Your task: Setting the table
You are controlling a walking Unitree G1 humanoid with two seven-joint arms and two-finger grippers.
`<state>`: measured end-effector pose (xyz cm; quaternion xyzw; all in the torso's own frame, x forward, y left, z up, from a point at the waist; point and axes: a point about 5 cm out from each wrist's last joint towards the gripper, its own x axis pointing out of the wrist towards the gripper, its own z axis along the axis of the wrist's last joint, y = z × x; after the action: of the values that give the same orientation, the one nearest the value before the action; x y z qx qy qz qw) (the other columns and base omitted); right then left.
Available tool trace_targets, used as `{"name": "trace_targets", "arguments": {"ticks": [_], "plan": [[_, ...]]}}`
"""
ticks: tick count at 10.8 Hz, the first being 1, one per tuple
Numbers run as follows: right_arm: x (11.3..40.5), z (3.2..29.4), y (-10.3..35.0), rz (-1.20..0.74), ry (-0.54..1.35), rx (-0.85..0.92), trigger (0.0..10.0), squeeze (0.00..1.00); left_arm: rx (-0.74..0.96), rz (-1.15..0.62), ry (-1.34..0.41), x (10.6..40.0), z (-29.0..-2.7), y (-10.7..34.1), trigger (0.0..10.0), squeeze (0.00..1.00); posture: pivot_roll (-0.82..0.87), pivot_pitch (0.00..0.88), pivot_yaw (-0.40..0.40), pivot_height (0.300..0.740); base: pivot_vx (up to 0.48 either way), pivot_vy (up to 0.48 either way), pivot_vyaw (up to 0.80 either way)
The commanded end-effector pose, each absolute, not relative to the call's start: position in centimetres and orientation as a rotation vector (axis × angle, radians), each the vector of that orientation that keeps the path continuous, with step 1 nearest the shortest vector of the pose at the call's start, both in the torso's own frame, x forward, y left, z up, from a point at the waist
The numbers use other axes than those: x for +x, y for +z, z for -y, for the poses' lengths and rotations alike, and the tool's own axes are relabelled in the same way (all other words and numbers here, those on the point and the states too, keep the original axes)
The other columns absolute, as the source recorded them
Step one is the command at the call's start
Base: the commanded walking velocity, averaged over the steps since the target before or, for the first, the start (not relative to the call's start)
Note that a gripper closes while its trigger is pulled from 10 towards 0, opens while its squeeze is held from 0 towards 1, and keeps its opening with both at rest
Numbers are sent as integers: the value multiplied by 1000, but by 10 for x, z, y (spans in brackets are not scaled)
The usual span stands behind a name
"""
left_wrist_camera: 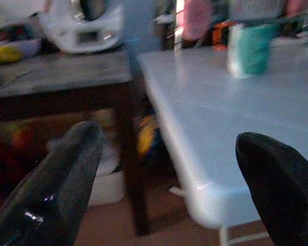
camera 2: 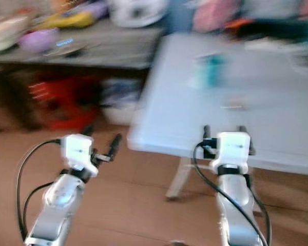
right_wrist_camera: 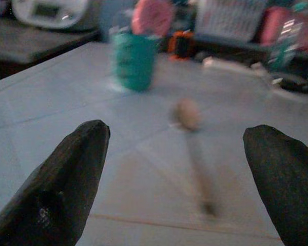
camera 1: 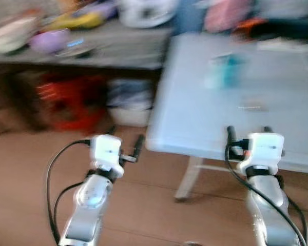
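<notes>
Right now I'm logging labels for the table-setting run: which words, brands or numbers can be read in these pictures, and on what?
None can be read; all views are motion-blurred.
White appliance on the grey shelf: its panel is too blurred to read.
Teal cup on the white table: no legible print.

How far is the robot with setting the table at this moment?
Done: a teal cup and a spoon already lie on the white table. In hand: nothing; the right hand is open over the table's near edge, facing the spoon, and the left hand is open over the floor beside the table's corner. Left: apparently most of the setting; the blurred pictures show no plate on the table.
</notes>
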<state>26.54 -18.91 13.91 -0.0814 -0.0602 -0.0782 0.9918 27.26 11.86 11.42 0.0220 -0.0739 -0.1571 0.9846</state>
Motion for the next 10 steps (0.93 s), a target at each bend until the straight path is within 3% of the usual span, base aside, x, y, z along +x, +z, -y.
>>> {"name": "trace_targets", "arguments": {"ticks": [1, 2, 10], "plan": [[267, 179, 143, 135, -125, -152, 10000, 0, 64, 140, -280, 272, -131, 114, 10000, 0, -166, 99, 77, 740, 0, -465, 0], [267, 178, 143, 136, -123, -154, 10000, 0, 64, 140, -281, 271, -131, 113, 10000, 0, -166, 99, 77, 740, 0, -469, 0], [270, 170, 147, 160, -78, -185, 10000, 0, 23, 170, -327, 268, -128, 117, 10000, 0, -163, 102, 79, 740, 34, 0, 0]]}}
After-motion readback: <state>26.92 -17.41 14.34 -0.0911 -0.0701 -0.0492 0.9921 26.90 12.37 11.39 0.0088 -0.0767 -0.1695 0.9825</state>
